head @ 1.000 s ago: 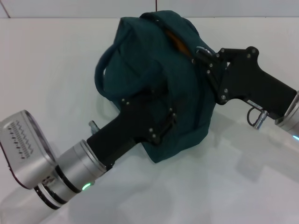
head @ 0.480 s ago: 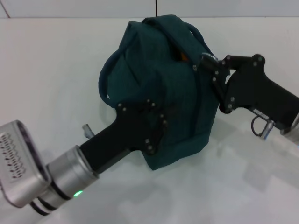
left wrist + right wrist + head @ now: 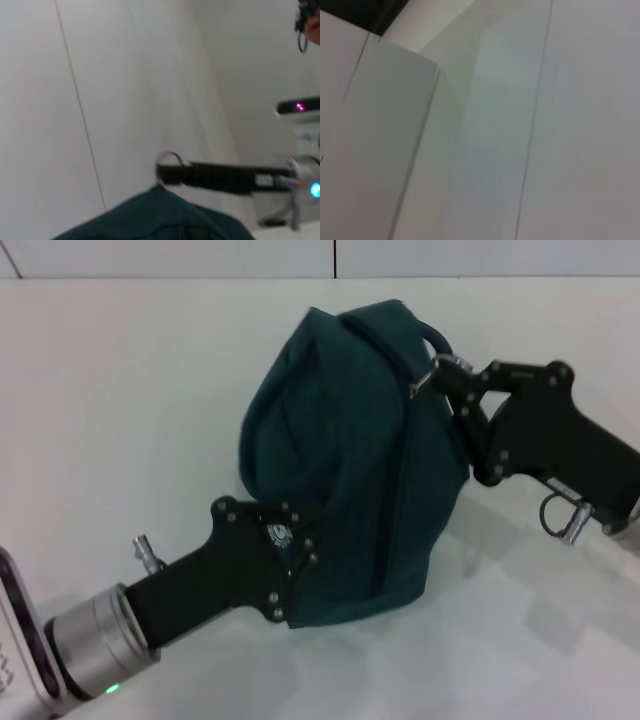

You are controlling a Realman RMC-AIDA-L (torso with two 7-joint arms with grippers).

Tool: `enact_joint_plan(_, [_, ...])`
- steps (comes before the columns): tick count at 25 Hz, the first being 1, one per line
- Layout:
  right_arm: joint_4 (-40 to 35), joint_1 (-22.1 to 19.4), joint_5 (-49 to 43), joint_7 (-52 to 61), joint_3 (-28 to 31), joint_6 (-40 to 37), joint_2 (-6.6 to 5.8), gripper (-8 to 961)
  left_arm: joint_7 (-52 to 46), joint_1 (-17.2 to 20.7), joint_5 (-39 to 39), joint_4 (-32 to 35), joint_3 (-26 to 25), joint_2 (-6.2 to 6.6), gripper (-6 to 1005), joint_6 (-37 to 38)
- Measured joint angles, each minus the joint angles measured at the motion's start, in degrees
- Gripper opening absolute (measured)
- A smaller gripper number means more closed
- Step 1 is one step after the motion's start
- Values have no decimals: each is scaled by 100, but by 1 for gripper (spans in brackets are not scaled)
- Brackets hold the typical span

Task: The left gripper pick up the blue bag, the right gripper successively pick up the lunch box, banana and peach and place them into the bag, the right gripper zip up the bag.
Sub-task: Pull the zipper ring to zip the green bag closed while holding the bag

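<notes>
- The blue bag, which reads as dark teal here, stands bulging on the white worktop, about midway across it and toward the far edge.
- The left gripper is at the bag's lower near corner, pinching the fabric there so the bag is braced.
- The right gripper reaches in from the right edge to the bag's top, closed on the metal zipper ring.
- The left wrist view shows that ring at the tip of the right gripper, just above the bag's cloth.
- No lunch box, banana or peach lies on the worktop; they are presumably inside the bag.
- The step in hand looks like the last one, zipping up. The seam down the bag's side seems mostly shut.
- Next, the right gripper would need to draw the ring along the zipper line while the left one resists the pull.
</notes>
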Motion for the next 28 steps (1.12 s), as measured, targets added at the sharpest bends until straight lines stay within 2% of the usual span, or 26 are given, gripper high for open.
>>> enact_joint_plan(7, [-34,61,301,32,13,60,-1,13,160,88,105,-57,-5,9,49,-27])
enact_joint_plan(12, [-1,74,541,12,40,263,0,13,133,223,-100,-151,-55,17,48,-21])
enact_joint_plan(23, [61,13,864,122,-66,346,-2,12,-620,284,-396,-393,-59,57,49,386])
enact_joint_plan(28, [-2,36,889,105,-162,566,-1,12,-447,278,-465,-228,-17,-20,57,174])
